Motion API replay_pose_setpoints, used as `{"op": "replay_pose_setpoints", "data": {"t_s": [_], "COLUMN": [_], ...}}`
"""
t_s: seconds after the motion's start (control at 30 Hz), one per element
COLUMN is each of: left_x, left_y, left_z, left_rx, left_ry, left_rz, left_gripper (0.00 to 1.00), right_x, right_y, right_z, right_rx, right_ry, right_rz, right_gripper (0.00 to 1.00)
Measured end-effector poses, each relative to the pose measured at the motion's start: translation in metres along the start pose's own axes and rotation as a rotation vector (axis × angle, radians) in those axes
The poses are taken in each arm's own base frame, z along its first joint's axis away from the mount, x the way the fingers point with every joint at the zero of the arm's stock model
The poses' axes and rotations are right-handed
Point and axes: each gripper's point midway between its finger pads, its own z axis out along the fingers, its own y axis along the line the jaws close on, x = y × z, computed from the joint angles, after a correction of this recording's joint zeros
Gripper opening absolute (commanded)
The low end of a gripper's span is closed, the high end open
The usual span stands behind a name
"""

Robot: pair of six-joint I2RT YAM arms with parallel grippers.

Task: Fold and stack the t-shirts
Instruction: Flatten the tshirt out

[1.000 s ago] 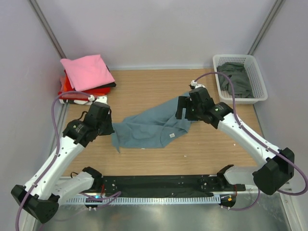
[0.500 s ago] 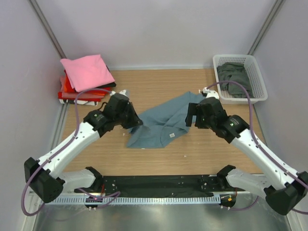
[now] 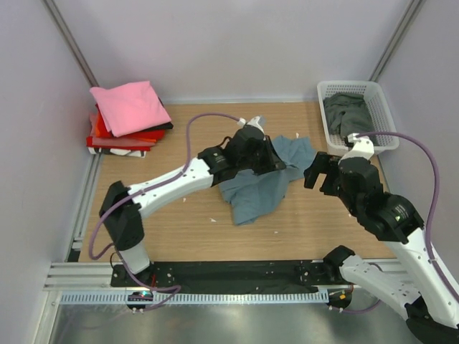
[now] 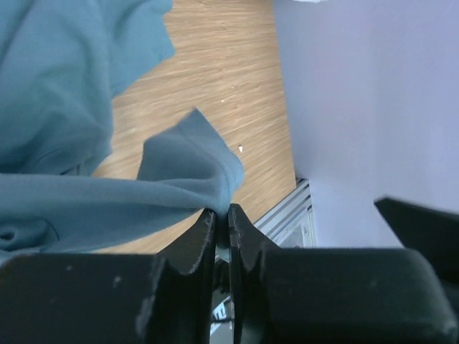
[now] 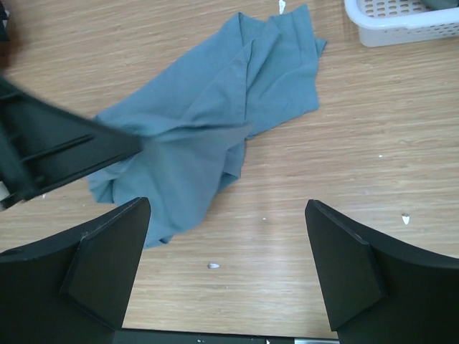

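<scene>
- A wooden table [image 3: 308, 215] with a pale grain fills the floor of the cell.
- A white plastic lattice basket [image 3: 387, 118] stands on the table in the far right corner, close to the wall.
- A few small white specks [image 3: 275, 231] lie scattered on the wood near the middle.
- Plain pale lilac walls [image 3: 237, 43] close in three sides.
- Thin grey poles [image 3: 68, 39] run along the back corners.
- A slotted white strip [image 3: 215, 297] runs along the near edge.
</scene>
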Motion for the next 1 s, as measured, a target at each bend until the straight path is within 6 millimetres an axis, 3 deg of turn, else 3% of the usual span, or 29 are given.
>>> {"op": "replay_pose_setpoints", "data": {"t_s": [0.1,0.17,0.23,0.3,0.43,0.67,0.77,1.0], "left_x": [0.009,0.021,0.033,0.040,0.054,0.111,0.125,0.126], "left_y": [0.001,0.013,0.026,0.034,0.054,0.144,0.168,0.170], "left_z": [0.034,0.050,0.059,0.061,0.056,0.026,0.012,0.011], "left_rx": [0.008,-0.014,-0.039,-0.052,-0.069,-0.221,-0.269,-0.259], "left_ry": [0.043,0.082,0.118,0.138,0.164,0.262,0.282,0.271], "left_rz": [0.001,0.003,0.013,0.020,0.042,0.049,0.051,0.053], "left_gripper": [0.13,0.12,0.12,0.04,0.00,0.00,0.00,0.00], "right_x": [0.011,0.026,0.046,0.062,0.082,0.101,0.114,0.150], "right_y": [0.000,-0.001,-0.004,-0.008,-0.007,0.009,0.014,0.022], "right_z": [-0.001,0.004,0.013,0.022,0.038,0.068,0.075,0.091], "right_rx": [-0.026,-0.030,-0.018,0.002,0.033,0.054,0.039,0.029], "right_ry": [0.014,0.047,0.095,0.131,0.182,0.243,0.266,0.358], "right_rz": [0.001,-0.006,-0.010,-0.006,0.024,0.118,0.158,0.227], "right_gripper": [0.95,0.96,0.98,1.00,1.00,1.00,1.00,0.98]}}
